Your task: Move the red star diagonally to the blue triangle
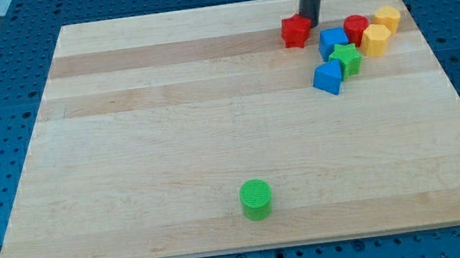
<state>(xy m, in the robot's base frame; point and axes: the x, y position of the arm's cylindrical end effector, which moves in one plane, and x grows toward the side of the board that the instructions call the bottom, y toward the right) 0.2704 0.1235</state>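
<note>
The red star (295, 31) lies near the view's top right on the wooden board (172, 153). My tip (310, 18) is just above and right of it, touching or almost touching its upper right edge. The blue triangle (328, 78) lies below and right of the star, next to the green star (346, 58). A blue cube (333, 42) sits between the red star and the rest of the cluster.
A red cylinder (356, 28) and two yellow blocks (375, 40) (388, 18) crowd the top right cluster. A green cylinder (256, 199) stands alone near the view's bottom centre. The board's top edge is close behind my tip.
</note>
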